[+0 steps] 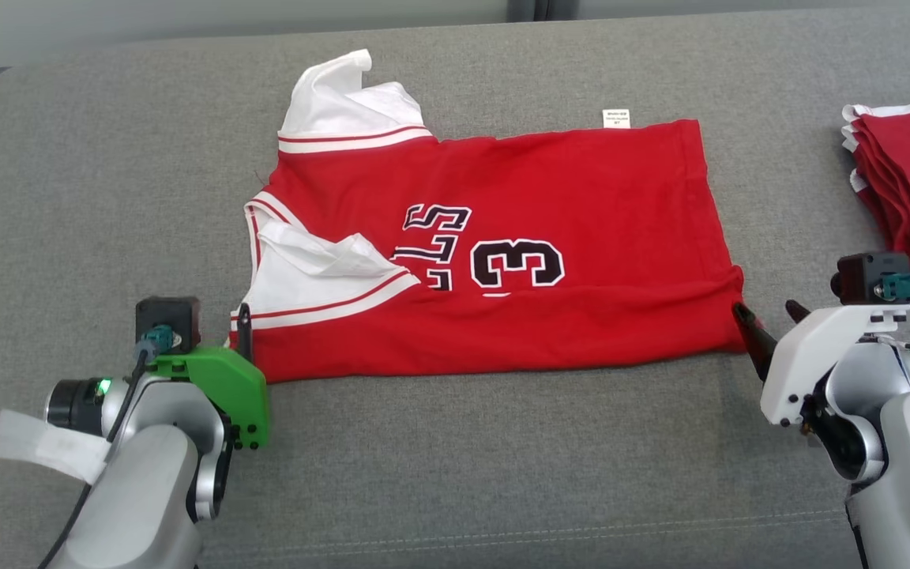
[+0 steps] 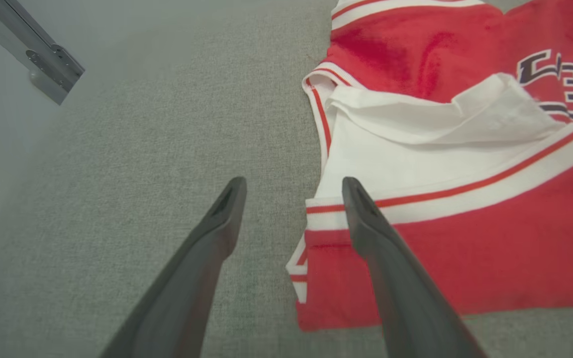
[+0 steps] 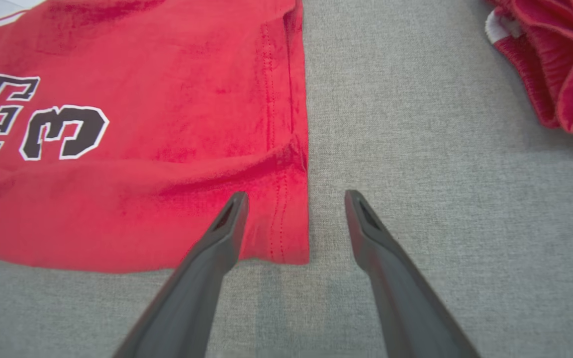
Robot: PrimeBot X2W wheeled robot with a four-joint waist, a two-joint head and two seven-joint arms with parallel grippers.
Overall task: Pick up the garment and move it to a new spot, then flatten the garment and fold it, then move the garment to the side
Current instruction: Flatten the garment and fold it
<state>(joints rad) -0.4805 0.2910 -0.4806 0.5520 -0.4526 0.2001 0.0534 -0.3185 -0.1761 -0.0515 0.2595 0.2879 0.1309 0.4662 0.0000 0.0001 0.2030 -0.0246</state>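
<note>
The garment (image 1: 581, 237) is a red jersey with white trim and a black "3". It lies flat on the grey padded surface (image 1: 455, 442), doubled over along its length, white sleeve parts at its left end. My left gripper (image 1: 218, 318) stands open at its near left corner. In the left wrist view this gripper (image 2: 294, 186) has one finger over the jersey's (image 2: 440, 248) white-striped edge and one over bare fabric. My right gripper (image 1: 767, 310) is open at the near right corner, and the right wrist view shows it (image 3: 296, 199) astride the hem (image 3: 291, 223), holding nothing.
A stack of folded red garments (image 1: 909, 182) sits at the right edge, also seen as the red pile (image 3: 555, 64) in the right wrist view. A metal rail (image 2: 43, 59) runs beyond the surface's left side. Bare grey surface lies in front of the jersey.
</note>
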